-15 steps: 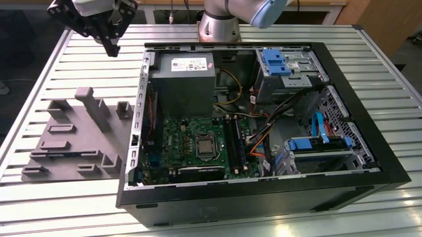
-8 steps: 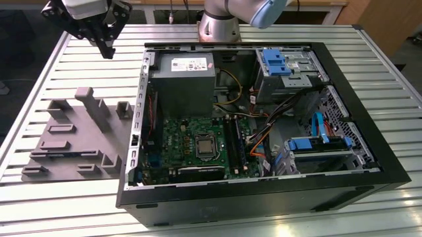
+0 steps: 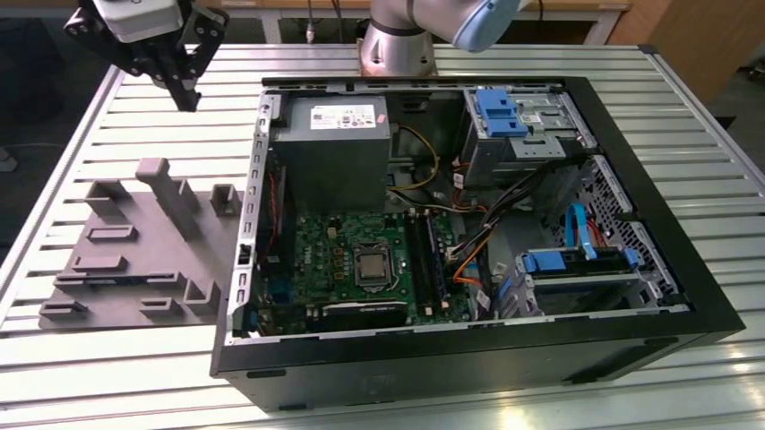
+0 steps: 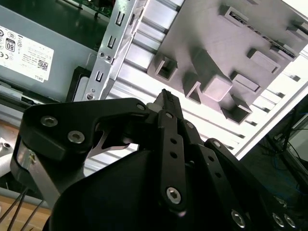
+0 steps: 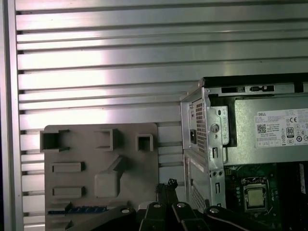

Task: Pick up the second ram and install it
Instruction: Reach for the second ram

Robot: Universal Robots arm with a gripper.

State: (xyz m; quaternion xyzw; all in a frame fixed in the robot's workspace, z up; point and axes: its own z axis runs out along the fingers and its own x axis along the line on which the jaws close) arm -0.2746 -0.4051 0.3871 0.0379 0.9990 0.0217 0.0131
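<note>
The second ram (image 5: pixel 77 210) is a thin dark strip with bluish glints standing on its long edge in a slot of the grey fixture plate (image 5: pixel 82 154). My gripper (image 3: pixel 185 97) hangs high over the table's back corner on the exterior view's left, beyond the grey fixture plate (image 3: pixel 143 260) and apart from it. Its black fingers meet at the tips with nothing between them, as both wrist views show (image 4: pixel 166 96) (image 5: pixel 168 185). The open computer case (image 3: pixel 454 358) lies to the exterior view's right of the plate. Its motherboard's long black slots (image 3: pixel 425 260) are exposed.
The grey fixture plate carries several raised blocks and posts (image 3: pixel 167 193). Inside the case sit a grey power supply (image 3: pixel 329 143), blue drive brackets (image 3: pixel 496 112) and loose cables (image 3: pixel 478 255). The ribbed aluminium table (image 3: pixel 120 376) surrounds everything.
</note>
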